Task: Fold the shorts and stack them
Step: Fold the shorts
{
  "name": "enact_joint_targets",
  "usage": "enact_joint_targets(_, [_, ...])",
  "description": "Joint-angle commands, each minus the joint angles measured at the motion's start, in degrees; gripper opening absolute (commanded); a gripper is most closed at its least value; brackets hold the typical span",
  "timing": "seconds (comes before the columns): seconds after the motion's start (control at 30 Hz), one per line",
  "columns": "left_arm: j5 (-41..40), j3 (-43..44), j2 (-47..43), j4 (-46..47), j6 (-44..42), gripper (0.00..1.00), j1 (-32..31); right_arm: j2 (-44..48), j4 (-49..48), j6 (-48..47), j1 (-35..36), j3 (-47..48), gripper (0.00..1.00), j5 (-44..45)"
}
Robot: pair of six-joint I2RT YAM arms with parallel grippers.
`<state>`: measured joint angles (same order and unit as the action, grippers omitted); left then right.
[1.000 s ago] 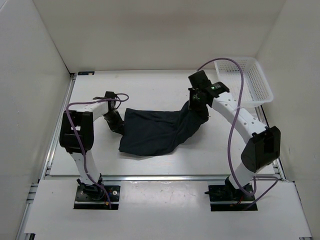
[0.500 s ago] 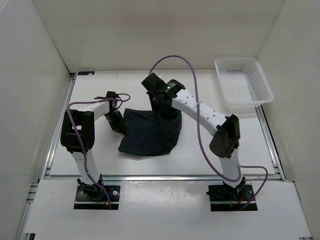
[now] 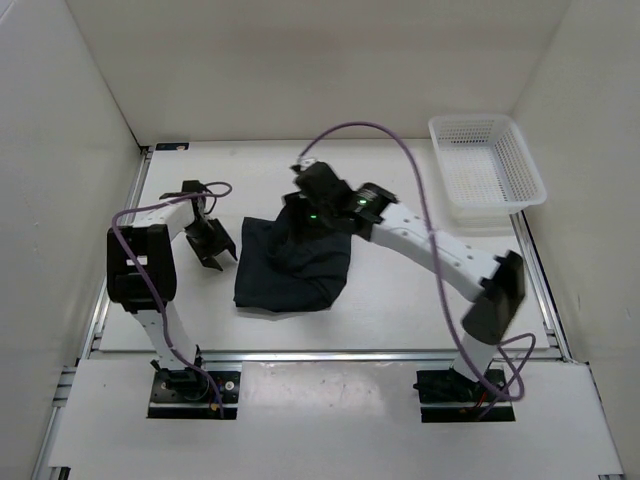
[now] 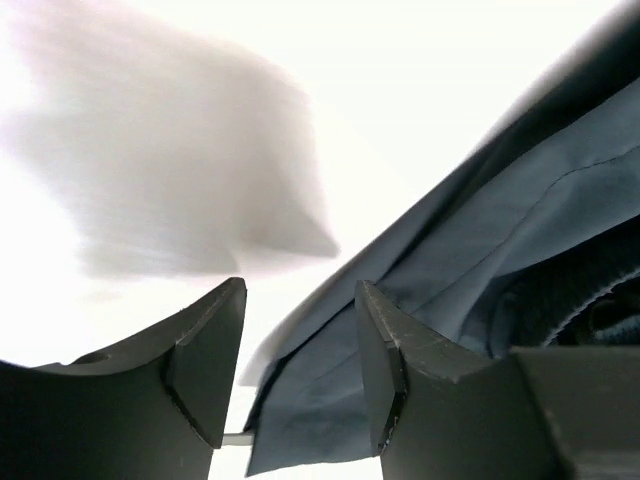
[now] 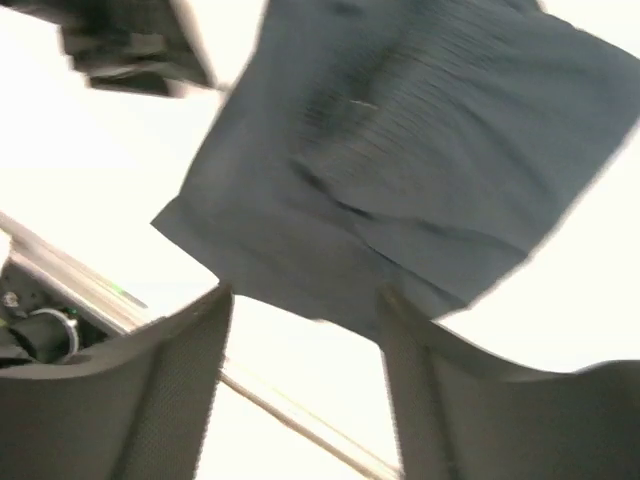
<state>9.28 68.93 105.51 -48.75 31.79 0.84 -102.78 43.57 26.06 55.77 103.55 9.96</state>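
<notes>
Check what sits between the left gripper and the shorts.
Nothing: only a narrow strip of bare white table separates the open left gripper from the shorts, clearest in the top external view.

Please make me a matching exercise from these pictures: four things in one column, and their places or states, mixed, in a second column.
1. shorts
2. basket
3. left end effector
4. right end effector

a. white, far right corner
b. open, left of the cloth
c. dark navy, mid-table
d. open, over the cloth

Pairs: 1-c, 2-a, 3-b, 4-d
</notes>
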Motion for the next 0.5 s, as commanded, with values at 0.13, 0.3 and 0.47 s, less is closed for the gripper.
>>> enact_joint_targets(0.13, [-5.50,5.50,-7.08,-4.50,-2.17,0.58,0.39,7.08,-3.24,4.43,-11.73,-14.95,0.31,-4.32])
enact_joint_targets(0.3, [-2.25,12.62,-8.23,-7.22,-5.24,0.62,-7.42,0.48,-1.03,6.09,-12.87,-11.17,0.50,-6.53])
enact_joint_targets(0.47, [-5.93,24.91,-0.76,-11.89,-7.09,0.96,-18.32,2.23,-2.44,7.16,-17.44,-15.12,0.66,-8.37])
